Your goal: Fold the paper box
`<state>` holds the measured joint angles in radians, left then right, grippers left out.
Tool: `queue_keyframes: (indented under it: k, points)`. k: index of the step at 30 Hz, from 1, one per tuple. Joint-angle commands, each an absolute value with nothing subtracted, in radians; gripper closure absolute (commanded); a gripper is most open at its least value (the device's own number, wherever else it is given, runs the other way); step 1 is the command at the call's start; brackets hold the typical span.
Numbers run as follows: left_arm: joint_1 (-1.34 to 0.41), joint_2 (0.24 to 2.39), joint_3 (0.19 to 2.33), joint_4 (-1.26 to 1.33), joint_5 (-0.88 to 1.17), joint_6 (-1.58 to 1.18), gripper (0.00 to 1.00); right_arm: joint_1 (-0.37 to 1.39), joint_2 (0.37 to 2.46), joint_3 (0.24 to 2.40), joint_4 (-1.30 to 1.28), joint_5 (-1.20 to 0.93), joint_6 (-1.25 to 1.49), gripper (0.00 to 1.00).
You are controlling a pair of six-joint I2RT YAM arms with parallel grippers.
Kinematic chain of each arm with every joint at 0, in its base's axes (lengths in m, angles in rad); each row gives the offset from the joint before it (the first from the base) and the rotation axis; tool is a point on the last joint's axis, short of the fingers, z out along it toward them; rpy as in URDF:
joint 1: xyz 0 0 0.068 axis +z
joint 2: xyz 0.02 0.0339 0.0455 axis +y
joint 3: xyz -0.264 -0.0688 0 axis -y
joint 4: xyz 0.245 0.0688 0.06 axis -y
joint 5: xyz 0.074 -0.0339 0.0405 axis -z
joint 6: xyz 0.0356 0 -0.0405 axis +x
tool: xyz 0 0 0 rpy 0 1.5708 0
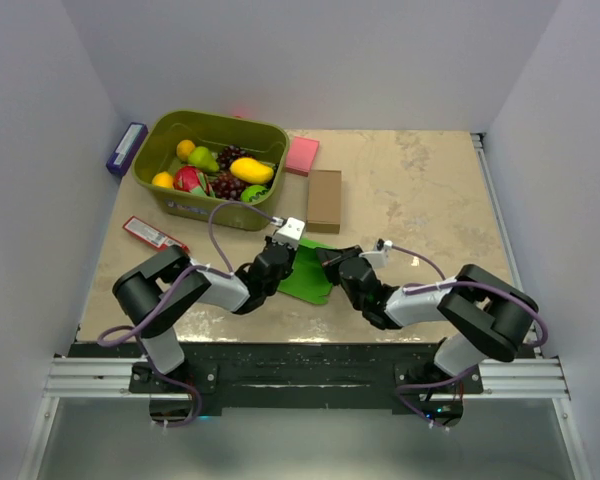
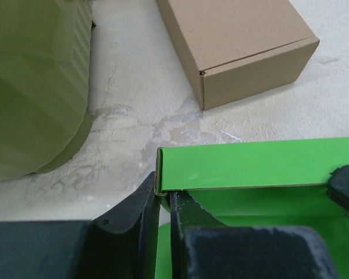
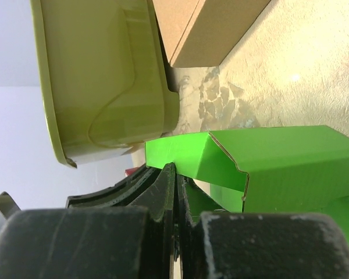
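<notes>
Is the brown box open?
No, the brown box is shut, its lid flap lying flush against the front wall.

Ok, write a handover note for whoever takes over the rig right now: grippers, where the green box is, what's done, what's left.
Left gripper: shut on the corner of a raised wall of the green box.
Right gripper: shut on another edge of it.
Green box: on the table between the two arms, just in front of the brown box.
Done: some walls folded up.
Left: not yet closed; fold and tuck the remaining panels.
</notes>
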<state>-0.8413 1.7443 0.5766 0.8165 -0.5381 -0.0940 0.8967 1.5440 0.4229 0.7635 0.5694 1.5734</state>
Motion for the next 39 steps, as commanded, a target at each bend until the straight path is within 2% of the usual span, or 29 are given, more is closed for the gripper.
queue_keyframes:
  k: [1, 9, 13, 19, 21, 22, 24, 25, 28, 32, 35, 39]
  points:
    - [-0.810, 1.813, 0.603, 0.623, -0.782, -0.072, 1.00, 0.904, 1.505, 0.422, 0.632, 0.656, 1.535, 1.00]
    - [-0.818, 1.855, 0.644, 0.603, -0.844, -0.066, 1.00, 0.903, 1.471, 0.417, 0.584, 0.686, 1.537, 1.00]
    - [-0.847, 1.841, 0.604, 0.696, -0.760, -0.051, 1.00, 0.904, 1.486, 0.410, 0.626, 0.673, 1.528, 1.00]
    - [-0.854, 1.819, 0.629, 0.574, -0.663, -0.155, 0.99, 0.904, 1.462, 0.403, 0.704, 0.652, 1.465, 1.00]
    - [-0.854, 1.781, 0.620, 0.554, -0.632, -0.175, 0.89, 0.904, 1.419, 0.443, 0.606, 0.664, 1.398, 0.98]
    - [-0.854, 1.766, 0.617, 0.534, -0.603, -0.189, 0.79, 0.904, 1.405, 0.452, 0.576, 0.670, 1.373, 0.94]
    - [-0.854, 1.724, 0.618, 0.506, -0.583, -0.201, 0.69, 0.905, 1.347, 0.457, 0.538, 0.684, 1.306, 0.91]
    - [-0.854, 1.711, 0.620, 0.477, -0.554, -0.207, 0.61, 0.902, 1.321, 0.454, 0.534, 0.689, 1.278, 0.89]
    - [-0.854, 1.661, 0.618, 0.440, -0.493, -0.221, 0.48, 0.904, 1.219, 0.460, 0.473, 0.701, 1.172, 0.79]
    - [-0.854, 1.608, 0.614, 0.394, -0.443, -0.227, 0.37, 0.897, 1.086, 0.477, 0.353, 0.686, 1.050, 0.55]
    - [-0.854, 1.537, 0.591, 0.362, -0.382, -0.239, 0.31, 0.823, 1.014, 0.523, 0.220, 0.580, 0.933, 0.53]
    - [-0.850, 1.433, 0.583, 0.278, -0.322, -0.248, 0.26, 0.611, 1.002, 0.529, 0.215, 0.315, 0.801, 0.49]
